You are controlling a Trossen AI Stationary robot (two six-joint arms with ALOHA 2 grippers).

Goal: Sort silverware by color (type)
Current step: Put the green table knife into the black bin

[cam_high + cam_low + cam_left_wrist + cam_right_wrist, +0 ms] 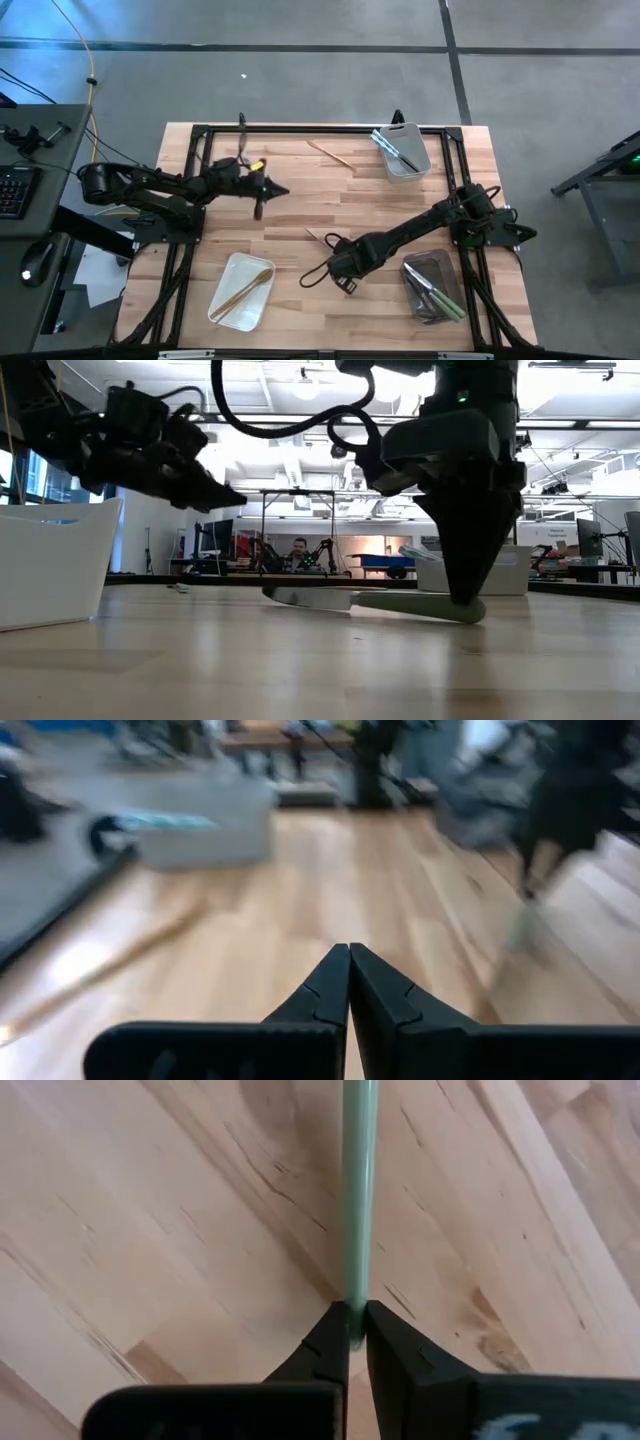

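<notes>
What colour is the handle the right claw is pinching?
Pale green handle, clearest in the right wrist view.

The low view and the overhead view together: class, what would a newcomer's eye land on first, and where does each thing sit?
First comes the right gripper, down at the table's middle and shut on the pale-green handle of a knife lying on the wood. Next, the left gripper, shut and empty, hovers over the table's left part. Then three trays: a white tray with gold pieces at front left, a grey tray with green-handled ones at front right, a back tray with blue-handled ones.
</notes>
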